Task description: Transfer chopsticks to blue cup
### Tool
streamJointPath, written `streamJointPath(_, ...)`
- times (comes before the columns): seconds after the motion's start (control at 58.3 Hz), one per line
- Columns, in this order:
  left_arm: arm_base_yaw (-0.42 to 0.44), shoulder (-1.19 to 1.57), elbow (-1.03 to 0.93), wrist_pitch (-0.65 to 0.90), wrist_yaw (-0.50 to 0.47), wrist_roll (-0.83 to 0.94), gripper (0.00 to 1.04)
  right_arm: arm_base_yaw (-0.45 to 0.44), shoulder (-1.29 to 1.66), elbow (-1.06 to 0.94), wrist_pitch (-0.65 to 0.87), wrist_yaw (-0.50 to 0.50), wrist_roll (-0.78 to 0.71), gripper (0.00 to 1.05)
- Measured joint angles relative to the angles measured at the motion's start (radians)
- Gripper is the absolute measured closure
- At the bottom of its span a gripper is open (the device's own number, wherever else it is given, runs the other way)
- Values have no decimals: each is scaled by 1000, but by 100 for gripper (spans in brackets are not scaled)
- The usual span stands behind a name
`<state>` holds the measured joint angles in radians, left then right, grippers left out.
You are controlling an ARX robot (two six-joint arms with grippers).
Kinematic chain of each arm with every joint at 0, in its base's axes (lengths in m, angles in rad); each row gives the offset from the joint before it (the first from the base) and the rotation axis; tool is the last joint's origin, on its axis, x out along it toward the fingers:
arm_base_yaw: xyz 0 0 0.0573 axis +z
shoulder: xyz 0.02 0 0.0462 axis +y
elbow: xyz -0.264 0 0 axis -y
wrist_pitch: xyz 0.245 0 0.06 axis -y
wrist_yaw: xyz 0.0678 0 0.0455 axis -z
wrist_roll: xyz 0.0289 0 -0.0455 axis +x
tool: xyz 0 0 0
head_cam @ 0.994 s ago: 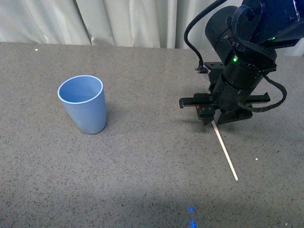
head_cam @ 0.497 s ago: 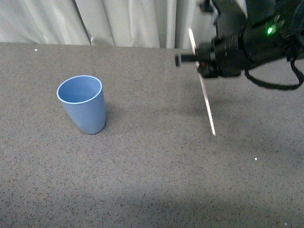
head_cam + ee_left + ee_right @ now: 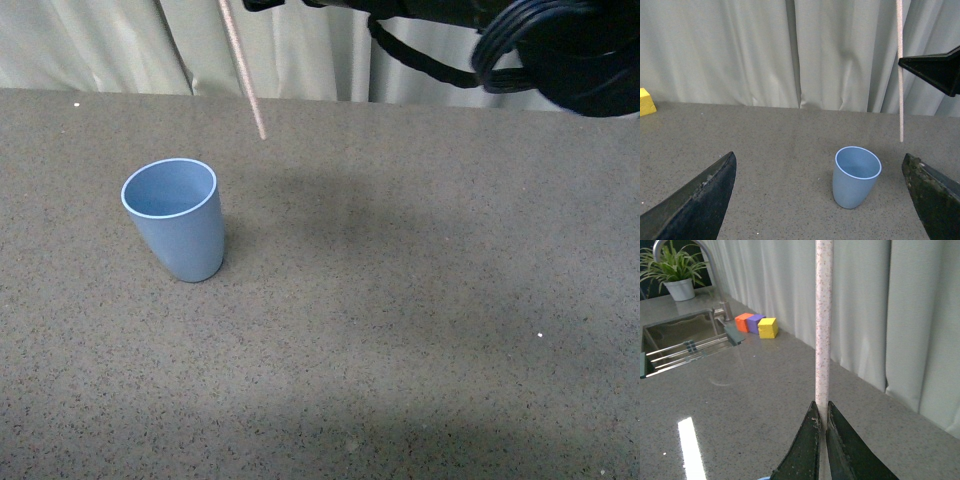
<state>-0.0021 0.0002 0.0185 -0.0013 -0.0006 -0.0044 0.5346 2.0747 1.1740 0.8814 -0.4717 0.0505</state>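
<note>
The blue cup (image 3: 175,220) stands upright on the grey counter at the left; it also shows in the left wrist view (image 3: 856,177). The chopsticks (image 3: 243,70), one thin cream stick, hang nearly upright in the air, the lower tip above and a little to the right of the cup's rim. The stick also shows in the wrist views (image 3: 900,75) (image 3: 823,330). My right gripper (image 3: 821,415) is shut on the stick, and its arm (image 3: 520,40) runs along the top of the front view. My left gripper (image 3: 819,157) is open and empty, facing the cup from a distance.
A pale curtain (image 3: 120,45) hangs behind the counter. A yellow block (image 3: 646,101) sits at the far edge. The right wrist view shows a sink (image 3: 675,340), a potted plant (image 3: 675,275) and orange, purple and yellow blocks (image 3: 757,325).
My right gripper has lifted the chopsticks off the counter at the right and carried them up and left, to above the blue cup. The cup has not moved.
</note>
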Motion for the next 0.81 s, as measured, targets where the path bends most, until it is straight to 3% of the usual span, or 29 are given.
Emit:
streamJointPath(0.394, 0, 0, 0, 0, 0, 0, 7, 77, 149, 168, 8, -74, 78, 103)
streamJointPath(0.806, 0, 0, 0, 0, 0, 0, 7, 85, 268, 189, -8, -83, 82, 103)
